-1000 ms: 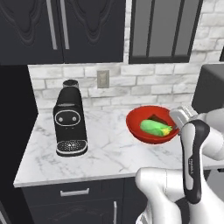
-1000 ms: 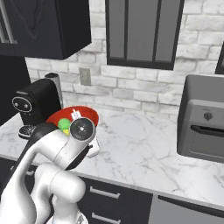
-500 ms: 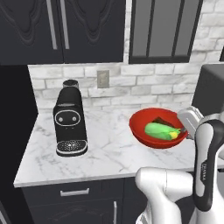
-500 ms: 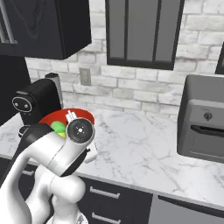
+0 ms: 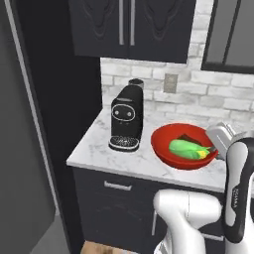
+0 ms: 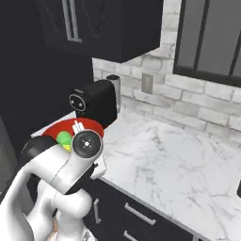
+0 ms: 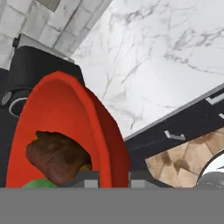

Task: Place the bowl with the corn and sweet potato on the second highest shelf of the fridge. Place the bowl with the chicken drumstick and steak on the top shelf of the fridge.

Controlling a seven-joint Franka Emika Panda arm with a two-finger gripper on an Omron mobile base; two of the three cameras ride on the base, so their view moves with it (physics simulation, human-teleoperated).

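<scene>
Over the marble surface (image 5: 124, 156), beside the coffee machine (image 5: 126, 121), I hold the bowl with the corn and sweet potato (image 5: 182, 146) by its rim, gripper (image 7: 113, 177) clamped shut on it. I judge it should travel level to the fridge (image 5: 22, 139), guarding the corn (image 5: 187, 148).

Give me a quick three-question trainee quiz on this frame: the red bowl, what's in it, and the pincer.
1. True or false: the pincer is shut on the rim of the red bowl.
2. Which foods lie in the bowl? A) corn and a brown chunk B) drumstick and steak C) nothing
3. What black appliance stands on the counter next to the bowl?

Key: 1 true; 2 A; 3 the coffee machine.
</scene>
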